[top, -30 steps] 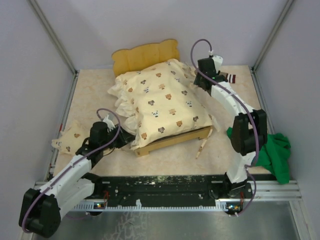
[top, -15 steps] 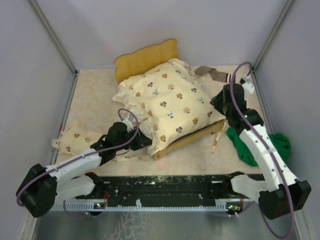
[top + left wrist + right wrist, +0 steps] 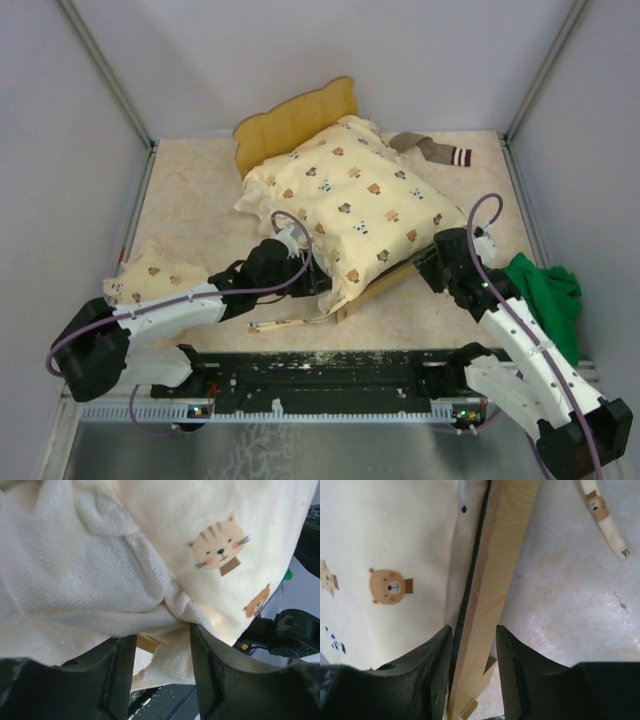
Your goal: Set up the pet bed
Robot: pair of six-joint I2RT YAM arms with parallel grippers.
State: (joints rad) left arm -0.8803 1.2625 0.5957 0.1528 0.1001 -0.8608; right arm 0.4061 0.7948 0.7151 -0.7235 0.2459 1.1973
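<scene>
Right pincer (image 3: 472,630) is closing on the bed's side rail, I think to steady or turn it. This bed stands askew on the table (image 3: 190,190), with the quilt (image 3: 350,200) over it. Left pincer (image 3: 162,635) is half open at the quilt edge, perhaps to tuck it.

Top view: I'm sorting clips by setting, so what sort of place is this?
Likely a lab robot cell: plain panel walls with metal posts, robot arms on a black rail, a small pet bed.
</scene>
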